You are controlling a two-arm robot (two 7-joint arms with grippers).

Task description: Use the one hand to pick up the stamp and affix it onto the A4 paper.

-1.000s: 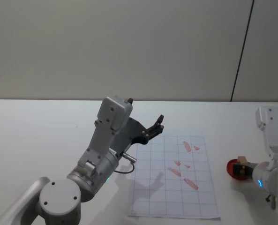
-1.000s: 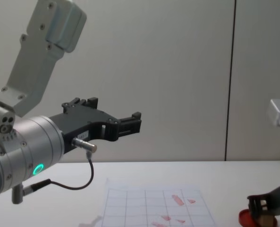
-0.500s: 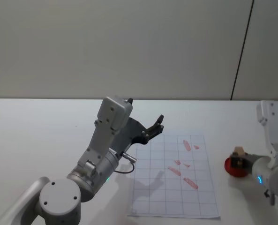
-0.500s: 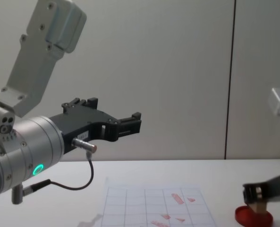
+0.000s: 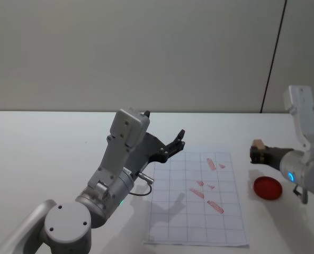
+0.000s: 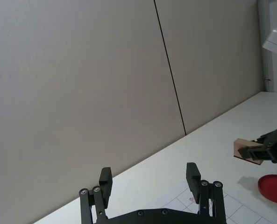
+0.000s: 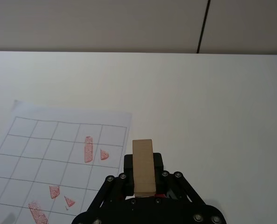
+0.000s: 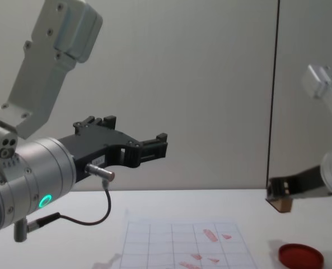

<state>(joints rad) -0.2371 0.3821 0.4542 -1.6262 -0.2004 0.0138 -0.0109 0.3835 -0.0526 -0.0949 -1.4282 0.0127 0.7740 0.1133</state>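
Observation:
The tan wooden stamp (image 5: 258,144) hangs in the air with my right gripper (image 5: 260,154) shut on it, just right of the A4 paper (image 5: 172,211). In the right wrist view the stamp (image 7: 143,165) stands between the black fingers, past the paper's right edge (image 7: 45,144), which bears several red marks. The chest view shows the stamp (image 8: 282,205) well above the table, above and left of the red ink pad (image 8: 301,256). My left gripper (image 5: 178,142) is raised over the paper's left part, open and holding nothing.
The red ink pad (image 5: 267,188) lies on the white table to the right of the paper, below the held stamp. A grey wall stands behind the table. The left arm's silver body (image 8: 31,174) with its cable is raised at the left in the chest view.
My right gripper has lifted the stamp off the ink pad and carried it up and leftward toward the paper. The left arm has stayed still.

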